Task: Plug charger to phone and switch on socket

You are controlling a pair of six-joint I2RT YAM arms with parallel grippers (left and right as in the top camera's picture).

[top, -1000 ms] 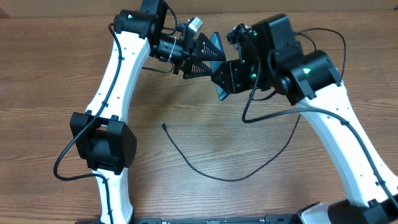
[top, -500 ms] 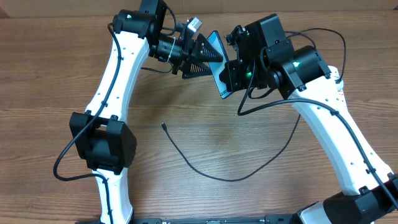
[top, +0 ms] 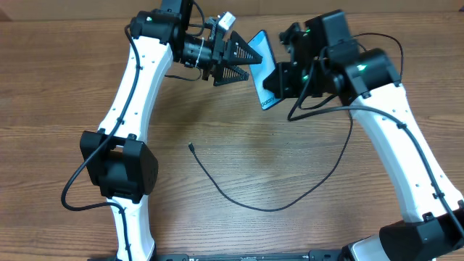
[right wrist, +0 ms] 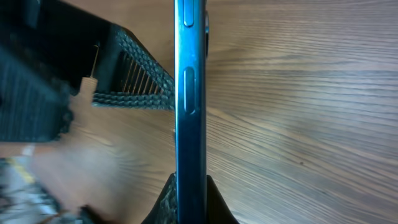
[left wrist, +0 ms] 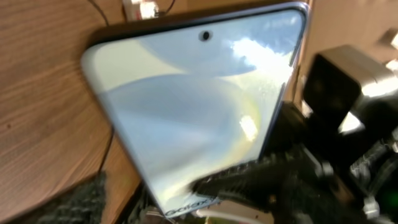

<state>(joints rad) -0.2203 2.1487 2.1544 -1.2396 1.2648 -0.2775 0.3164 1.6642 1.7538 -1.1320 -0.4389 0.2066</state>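
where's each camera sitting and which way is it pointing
overhead: above the table, looking down on both arms, the open left gripper, the right gripper holding the phone, and the charger.
left wrist: on the left arm, facing the phone's lit screen; own finger blurred at lower left.
right wrist: on the right arm, looking along the phone's edge; own fingertips pinch it.
shared: both wrist views see the phone.

One phone (top: 261,61), one charger cable (top: 268,210), two robot arms (top: 138,80) (top: 395,138), one table (top: 58,87)
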